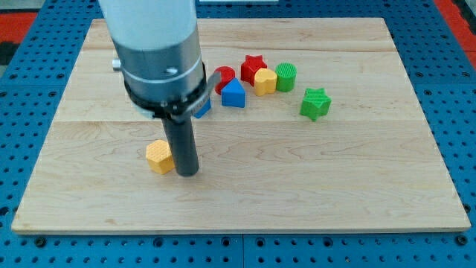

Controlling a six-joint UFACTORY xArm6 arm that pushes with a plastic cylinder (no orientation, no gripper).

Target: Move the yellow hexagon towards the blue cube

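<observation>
Wooden board (245, 197) across most of the frame, on a blue perforated table (22, 104). Left of centre: my tip (188, 174), the lower end of a plain dark rod with no jaws to open or close, holding nothing, planted on the wood. Touching or all but touching its left side: the yellow hexagon (159, 157), lower left of the frame's middle, alone on that part of the board. Above the rod, a broad grey arm body (152, 45) filling the upper left and hiding part of the board behind it. Just right of that body, peeking from under its dark collar: the blue cube (203, 108), only a corner visible, up and to the right of the yellow hexagon and apart from it. Further right, a tight cluster in the upper middle: a red cylinder (224, 76), a blue block (233, 94) with a peaked top just below it, a red star (253, 67), a yellow block (265, 80) of unclear shape, and a green cylinder (285, 77), each beside the next. Slightly apart, to the lower right of the cluster: a green star (315, 103).
</observation>
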